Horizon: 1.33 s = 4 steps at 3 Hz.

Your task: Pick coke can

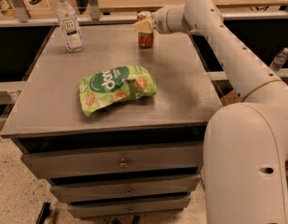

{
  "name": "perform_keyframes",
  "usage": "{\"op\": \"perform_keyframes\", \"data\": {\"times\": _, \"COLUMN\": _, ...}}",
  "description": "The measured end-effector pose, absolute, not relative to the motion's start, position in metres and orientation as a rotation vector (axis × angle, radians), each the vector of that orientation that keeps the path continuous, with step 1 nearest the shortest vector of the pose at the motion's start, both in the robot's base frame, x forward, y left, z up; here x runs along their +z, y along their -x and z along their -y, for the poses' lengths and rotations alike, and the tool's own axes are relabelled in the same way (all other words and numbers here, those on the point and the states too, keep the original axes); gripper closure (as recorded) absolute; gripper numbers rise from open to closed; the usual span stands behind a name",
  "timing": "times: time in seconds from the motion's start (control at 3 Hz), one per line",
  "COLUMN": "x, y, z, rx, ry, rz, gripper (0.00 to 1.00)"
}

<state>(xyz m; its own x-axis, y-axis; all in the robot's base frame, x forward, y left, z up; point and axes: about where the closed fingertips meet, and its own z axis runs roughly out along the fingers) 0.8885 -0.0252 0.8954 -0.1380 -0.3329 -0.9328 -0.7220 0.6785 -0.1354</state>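
The coke can is a small red can with a silver top, standing upright at the back of the grey table, right of centre. My gripper reaches in from the right at the can's upper half, and a pale yellow part of it covers the can's front. The can's base rests on the table top.
A clear plastic bottle with a white cap stands at the back left. A green chip bag lies in the middle of the table. My white arm runs along the table's right side. Drawers sit below the top.
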Motion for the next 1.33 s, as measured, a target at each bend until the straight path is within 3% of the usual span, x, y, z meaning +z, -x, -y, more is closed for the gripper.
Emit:
{"op": "perform_keyframes", "data": {"times": 0.33, "x": 0.896, "y": -0.888, "z": 0.025, "rx": 0.427, "ry": 0.861, "rz": -1.731, "gripper": 0.88}}
{"op": "perform_keyframes", "data": {"times": 0.67, "x": 0.895, "y": -0.882, "z": 0.022, "rx": 0.479, "ry": 0.913, "rz": -1.708, "gripper": 1.00}}
{"op": "perform_keyframes", "data": {"times": 1.33, "x": 0.894, "y": -0.857, "z": 0.019, "rx": 0.671, "ry": 1.056, "rz": -1.580, "gripper": 1.00}}
